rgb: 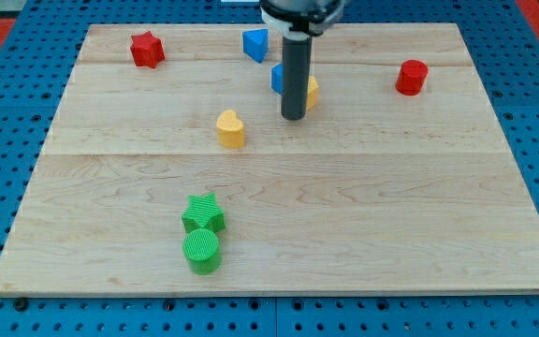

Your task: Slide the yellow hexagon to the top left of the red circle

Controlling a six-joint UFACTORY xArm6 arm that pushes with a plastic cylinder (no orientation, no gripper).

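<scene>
The red circle [411, 77] stands near the view's top right of the wooden board [344, 215]. The yellow hexagon [312, 91] shows only as a sliver behind my rod, just right of it. My tip [294, 117] rests on the board at the hexagon's lower left side, apparently touching it. A blue block [276, 78] is partly hidden behind the rod on its left, close to the hexagon.
A blue triangular block [255, 43] sits at the top centre. A red star [146, 50] lies at the top left. A yellow heart-like block [231, 128] sits left of my tip. A green star [203, 214] and green circle [201, 251] lie together at the lower left.
</scene>
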